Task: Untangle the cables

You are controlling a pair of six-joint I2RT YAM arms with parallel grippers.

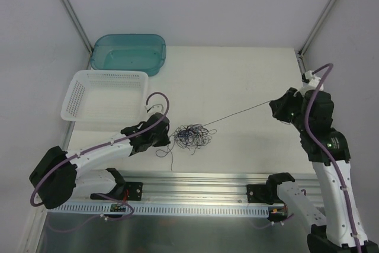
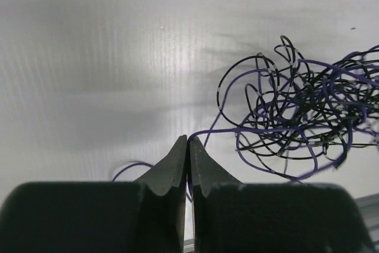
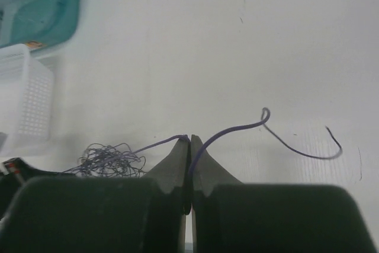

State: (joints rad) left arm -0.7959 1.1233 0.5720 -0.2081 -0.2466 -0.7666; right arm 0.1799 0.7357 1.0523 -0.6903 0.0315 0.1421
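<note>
Top external view is showing the cables (image 1: pixel 190 136) lying as a tangled clump on the white table (image 1: pixel 237 75), just beside the left pincer (image 1: pixel 169 140). That pincer is clamping fully closed on a purple wire at the clump's edge. The right pincer (image 1: pixel 274 105), equally closed, is holding one thin wire stretching taut from the clump.

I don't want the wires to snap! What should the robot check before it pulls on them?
1. Left gripper shut on a purple cable: ok.
2. Right gripper shut on the stretched cable: ok.
3. Stretched cable runs straight to the tangle, no snag showing: ok.
4. Tangle pulled apart: not ok, it is a dense clump.
5. Both grippers on the same cable: cannot tell.
</note>
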